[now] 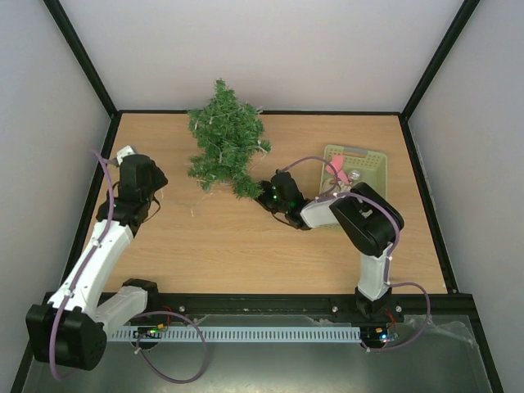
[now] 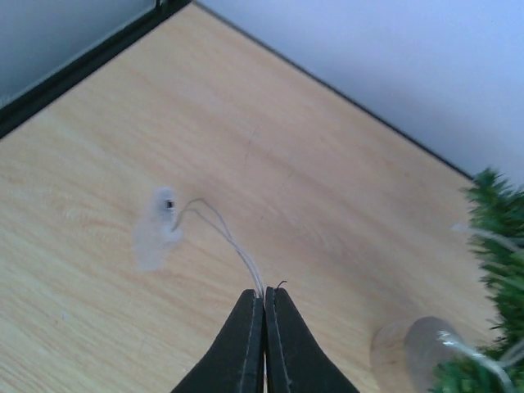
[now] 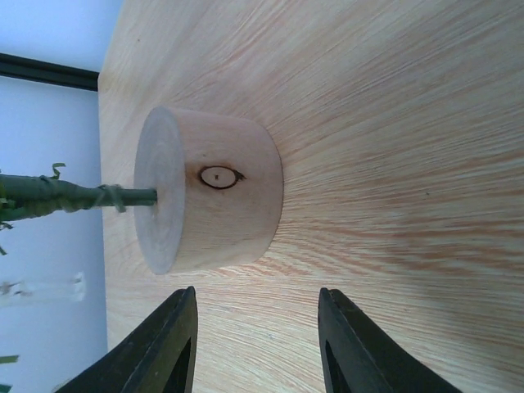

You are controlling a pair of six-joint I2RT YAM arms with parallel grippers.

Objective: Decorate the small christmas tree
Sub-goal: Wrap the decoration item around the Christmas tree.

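From above, one wooden table (image 1: 246, 246) carries one tree (image 1: 225, 139), one green basket (image 1: 354, 148) and two arms. The tree stands at the back of the table, a little left of the middle: a bushy dark-green cone with pale strands and small whitish specks caught in its branches. The basket sits well to its right, holding a pink piece and a pale one too small to make out. The left arm (image 1: 94, 254) reaches up the left side, apart from the tree; the right arm (image 1: 372, 270) bends in so that its black wrist lies just beside the tree's lower right branches. In the left wrist view, the left gripper (image 2: 264, 296) has its two fingers pressed together, pinching a thin wire (image 2: 221, 233) that curves off to one blurred, clear bulb (image 2: 155, 229) over the bare wood; the tree's needles and round pale base (image 2: 401, 352) show at the right edge. In the right wrist view, the right gripper (image 3: 255, 327) is spread wide and holds nothing, its fingers (image 3: 168, 344) near the base. That base is a single wooden disc with one dark knot, and a green wrapped stem (image 3: 57, 198) rises from its top.
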